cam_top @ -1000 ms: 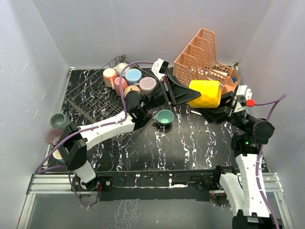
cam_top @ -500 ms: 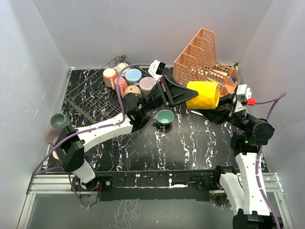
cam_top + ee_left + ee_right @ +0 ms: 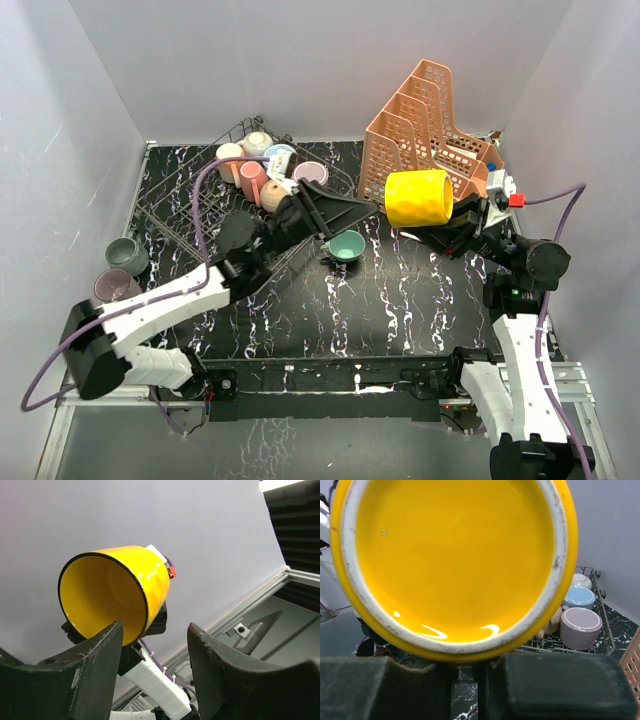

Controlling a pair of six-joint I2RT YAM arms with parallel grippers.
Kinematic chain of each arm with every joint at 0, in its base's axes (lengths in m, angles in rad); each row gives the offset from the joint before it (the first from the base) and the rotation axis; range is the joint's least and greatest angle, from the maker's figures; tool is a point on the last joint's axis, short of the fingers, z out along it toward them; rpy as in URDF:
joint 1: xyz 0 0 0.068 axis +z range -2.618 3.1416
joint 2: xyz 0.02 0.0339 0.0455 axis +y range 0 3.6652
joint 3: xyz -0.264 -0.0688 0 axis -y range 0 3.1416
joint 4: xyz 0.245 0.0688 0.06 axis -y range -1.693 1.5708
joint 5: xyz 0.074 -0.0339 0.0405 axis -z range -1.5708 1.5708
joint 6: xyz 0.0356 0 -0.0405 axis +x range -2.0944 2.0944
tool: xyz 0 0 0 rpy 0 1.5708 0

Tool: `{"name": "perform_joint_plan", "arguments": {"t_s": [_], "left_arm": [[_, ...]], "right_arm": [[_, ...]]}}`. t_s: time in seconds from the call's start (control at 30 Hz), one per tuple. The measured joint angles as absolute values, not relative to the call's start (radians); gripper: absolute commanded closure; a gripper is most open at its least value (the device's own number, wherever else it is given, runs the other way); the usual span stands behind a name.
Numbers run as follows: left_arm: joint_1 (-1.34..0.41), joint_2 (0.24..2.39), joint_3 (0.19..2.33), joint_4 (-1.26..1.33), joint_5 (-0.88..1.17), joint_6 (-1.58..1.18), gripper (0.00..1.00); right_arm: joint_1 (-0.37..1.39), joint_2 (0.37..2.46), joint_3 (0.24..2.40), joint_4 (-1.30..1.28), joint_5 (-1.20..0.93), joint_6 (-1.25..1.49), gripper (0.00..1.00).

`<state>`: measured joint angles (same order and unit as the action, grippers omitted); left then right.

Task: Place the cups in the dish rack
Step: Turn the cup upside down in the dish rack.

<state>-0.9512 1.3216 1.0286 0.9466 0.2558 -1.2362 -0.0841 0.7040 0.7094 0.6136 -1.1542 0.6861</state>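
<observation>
1. A grey-green cup (image 3: 125, 253) and a dark lilac cup (image 3: 110, 285) sit outside the dish rack (image 3: 185, 215), by its near left side.
2. A teal cup (image 3: 347, 245) stands upright on the table (image 3: 400, 300), just right of the rack.
3. The left gripper (image 3: 155, 627) is about half open and faces the mouth of the yellow cup (image 3: 415, 198), gripping nothing.
4. The right gripper (image 3: 465, 667), its fingers nearly together, pinches that cup at its base end and holds it sideways in the air.
5. A pink cup (image 3: 250, 178) and several others crowd the rack's far right corner.

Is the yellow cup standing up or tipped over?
Tipped on its side. The right gripper holds the yellow cup in the air, and its open mouth points sideways at the left wrist camera.
</observation>
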Motion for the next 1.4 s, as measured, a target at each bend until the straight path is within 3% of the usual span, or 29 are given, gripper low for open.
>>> {"name": "perform_joint_plan", "arguments": {"t_s": [0.33, 0.77, 1.1, 1.4], "left_arm": [[-0.951, 0.988, 0.943, 0.452, 0.019, -0.987, 0.45], [-0.951, 0.873, 1.04, -0.344, -0.376, -0.732, 0.33], [-0.951, 0.695, 1.04, -0.461, -0.526, -0.578, 0.28], [-0.951, 0.578, 1.008, -0.416, -0.53, -0.506, 0.28]], "right_arm": [[-0.084, 0.741, 0.711, 0.535, -1.191, 0.612, 0.92], [-0.064, 0.875, 0.841, 0.211, -1.228, 0.31, 0.92], [0.056, 1.044, 0.957, -0.04, -1.178, 0.048, 0.92], [0.281, 1.312, 1.245, -0.31, -1.03, -0.213, 0.92]]}}
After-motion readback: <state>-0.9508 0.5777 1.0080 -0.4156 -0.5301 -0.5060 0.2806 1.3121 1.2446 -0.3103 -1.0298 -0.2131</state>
